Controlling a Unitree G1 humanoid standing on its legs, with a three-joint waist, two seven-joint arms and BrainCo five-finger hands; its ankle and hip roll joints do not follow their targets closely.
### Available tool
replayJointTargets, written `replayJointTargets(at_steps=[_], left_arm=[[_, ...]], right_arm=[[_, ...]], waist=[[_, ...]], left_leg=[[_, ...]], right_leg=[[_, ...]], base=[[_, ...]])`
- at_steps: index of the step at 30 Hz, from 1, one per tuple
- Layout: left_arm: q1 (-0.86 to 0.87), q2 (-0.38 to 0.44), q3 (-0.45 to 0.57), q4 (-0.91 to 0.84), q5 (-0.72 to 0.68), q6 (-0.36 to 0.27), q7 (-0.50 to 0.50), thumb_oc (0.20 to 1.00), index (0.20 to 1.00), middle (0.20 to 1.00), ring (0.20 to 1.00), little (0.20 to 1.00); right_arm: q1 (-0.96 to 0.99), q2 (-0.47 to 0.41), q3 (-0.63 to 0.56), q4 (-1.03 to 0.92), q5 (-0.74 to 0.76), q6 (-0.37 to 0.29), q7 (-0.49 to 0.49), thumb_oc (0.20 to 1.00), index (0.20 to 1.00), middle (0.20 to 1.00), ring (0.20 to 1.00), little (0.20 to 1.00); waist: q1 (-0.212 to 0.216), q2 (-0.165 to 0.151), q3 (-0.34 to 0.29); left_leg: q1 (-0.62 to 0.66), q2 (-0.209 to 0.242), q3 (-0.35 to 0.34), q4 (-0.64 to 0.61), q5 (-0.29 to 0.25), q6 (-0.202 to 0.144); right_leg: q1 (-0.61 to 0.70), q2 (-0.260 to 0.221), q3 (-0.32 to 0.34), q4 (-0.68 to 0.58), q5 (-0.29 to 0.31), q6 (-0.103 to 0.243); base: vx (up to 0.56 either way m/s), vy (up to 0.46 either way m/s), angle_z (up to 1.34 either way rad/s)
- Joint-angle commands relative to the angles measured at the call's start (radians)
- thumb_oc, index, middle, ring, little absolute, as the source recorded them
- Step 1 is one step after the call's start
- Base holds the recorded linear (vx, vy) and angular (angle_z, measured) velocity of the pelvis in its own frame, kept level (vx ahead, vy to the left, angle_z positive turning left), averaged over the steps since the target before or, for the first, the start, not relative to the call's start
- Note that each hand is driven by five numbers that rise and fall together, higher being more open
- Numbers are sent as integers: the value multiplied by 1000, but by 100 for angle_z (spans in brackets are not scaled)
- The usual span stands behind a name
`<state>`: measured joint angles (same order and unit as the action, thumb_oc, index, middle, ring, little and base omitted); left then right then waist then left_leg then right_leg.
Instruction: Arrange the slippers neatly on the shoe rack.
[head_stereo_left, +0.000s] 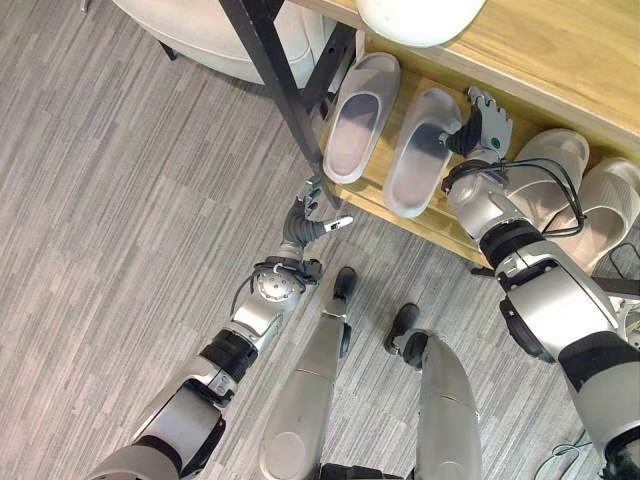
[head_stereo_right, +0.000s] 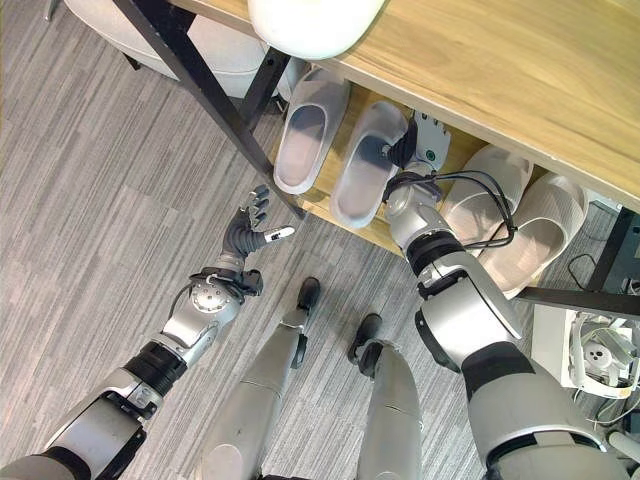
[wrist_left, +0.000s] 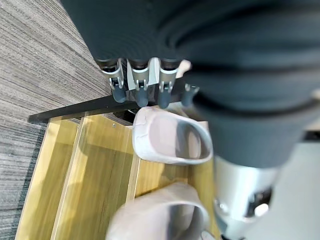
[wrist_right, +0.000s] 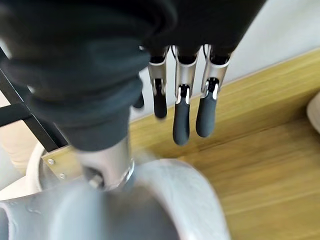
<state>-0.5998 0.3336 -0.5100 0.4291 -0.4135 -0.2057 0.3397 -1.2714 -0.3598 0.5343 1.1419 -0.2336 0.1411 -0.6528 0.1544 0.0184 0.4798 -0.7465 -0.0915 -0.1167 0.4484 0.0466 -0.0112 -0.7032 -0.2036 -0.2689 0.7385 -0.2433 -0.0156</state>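
Shoe rack (head_stereo_left: 370, 200): wooden lower shelf on a black metal frame, with a wooden top board above it.

Grey slippers, pair: first grey slipper (head_stereo_left: 360, 118) lies on the rack shelf just inside the black frame leg (head_stereo_left: 285, 95); second grey slipper (head_stereo_left: 420, 152) lies beside it, further from the leg, both with toes pointing inward.

Cream slippers (head_stereo_left: 580, 195), pair: on the same shelf, beyond the grey pair from the leg.

Right hand (head_stereo_left: 486, 125): over the shelf at the toe end of the second grey slipper, fingers straight and loosely spread; the thumb seems to rest on the slipper, though the wrist view is unclear.

Left hand (head_stereo_left: 312, 212): at the foot of the frame leg, outside the rack, fingers relaxed, holding nothing.

White rounded object (head_stereo_left: 418, 18): on the top board.
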Motion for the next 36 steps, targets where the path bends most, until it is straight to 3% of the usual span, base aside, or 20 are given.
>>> replayJointTargets(at_steps=[1,4,5,6,8,10,13,18,19,21,23,31,36], left_arm=[[15,-8,0,-65,-6,-41,-7,1000,1000,1000,1000,1000],[43,1,7,-68,-11,-38,-10,1000,1000,1000,1000,1000],[46,3,7,-68,-10,-37,-10,1000,1000,1000,1000,1000],[48,2,4,-66,-10,-34,-10,1000,1000,1000,1000,1000],[51,2,5,-64,-11,-31,-9,1000,1000,1000,1000,1000],[52,2,5,-60,-6,-26,-6,1000,1000,1000,1000,1000],[62,3,9,-45,3,-13,-8,1000,1000,1000,1000,1000],[93,24,2,-49,20,14,-52,1000,1000,1000,1000,1000],[97,26,0,-52,21,18,-58,1000,1000,1000,1000,1000],[100,29,-5,-58,22,23,-68,1000,1000,1000,1000,1000],[102,30,-7,-58,22,24,-71,1000,1000,1000,1000,1000],[104,29,-19,-44,17,31,-90,1000,1000,1000,1000,1000],[109,40,-36,-50,5,31,-101,1000,1000,1000,1000,1000]], right_arm=[[-69,-27,17,-27,28,-21,-25,1000,1000,1000,1000,1000],[-37,6,-26,-49,101,-48,-16,1000,1000,1000,1000,1000],[-32,10,-38,-53,123,-55,-17,1000,1000,1000,1000,1000],[-21,19,-63,-53,171,-73,-26,1000,1000,1000,1000,1000],[-13,26,-76,-51,199,-80,-23,1000,1000,1000,1000,1000],[12,40,-121,-61,284,-110,-32,1000,1000,1000,1000,1000],[72,87,-202,-78,454,-173,-28,1000,1000,1000,1000,1000],[145,161,-300,10,792,-245,110,1000,1000,1000,1000,1000],[150,168,-305,19,829,-248,124,1000,1000,1000,1000,1000],[150,176,-320,43,901,-255,153,1000,1000,1000,1000,1000],[146,180,-322,52,930,-258,163,1000,1000,1000,1000,1000],[79,205,-299,12,1097,-302,236,1000,1000,1000,1000,1000],[-7,148,-296,16,1101,-318,243,1000,1000,1000,1000,1000]], waist=[[22,-1,-37],[15,-7,-39],[14,-5,-37],[12,-4,-37],[10,-7,-41],[6,-6,-38],[-2,-10,-38],[8,-4,-40],[11,-5,-44],[22,2,-40],[26,1,-44],[64,21,-39],[78,26,-38]], left_leg=[[20,15,-10,131,-231,17],[34,18,-5,154,-249,20],[25,18,-3,145,-217,23],[28,20,-1,145,-218,23],[41,20,-2,152,-250,21],[36,21,1,141,-218,24],[60,25,6,126,-218,25],[95,25,7,98,-217,24],[111,25,4,102,-248,21],[102,21,4,97,-219,23],[114,19,1,107,-252,21],[111,15,-11,103,-246,16],[110,11,-18,109,-249,16]], right_leg=[[94,-16,86,-83,-24,120],[108,-13,95,-69,-33,114],[99,-15,87,-78,-5,107],[101,-17,87,-79,-5,108],[113,-15,95,-73,-30,115],[108,-17,88,-83,-2,108],[126,-13,91,-92,-1,108],[162,-16,86,-123,7,114],[176,-15,91,-118,-19,122],[172,-20,80,-123,5,116],[183,-20,86,-113,-23,123],[181,-28,71,-99,-31,124],[186,-34,65,-88,-40,124]], base=[[0,0,0],[-23,21,-3],[-83,45,-9],[-5,15,-11],[88,-6,-9],[-83,51,-3],[-16,27,-4],[21,-7,0],[0,0,0],[18,-15,5],[115,-41,7],[10,-12,4],[17,-28,8]])
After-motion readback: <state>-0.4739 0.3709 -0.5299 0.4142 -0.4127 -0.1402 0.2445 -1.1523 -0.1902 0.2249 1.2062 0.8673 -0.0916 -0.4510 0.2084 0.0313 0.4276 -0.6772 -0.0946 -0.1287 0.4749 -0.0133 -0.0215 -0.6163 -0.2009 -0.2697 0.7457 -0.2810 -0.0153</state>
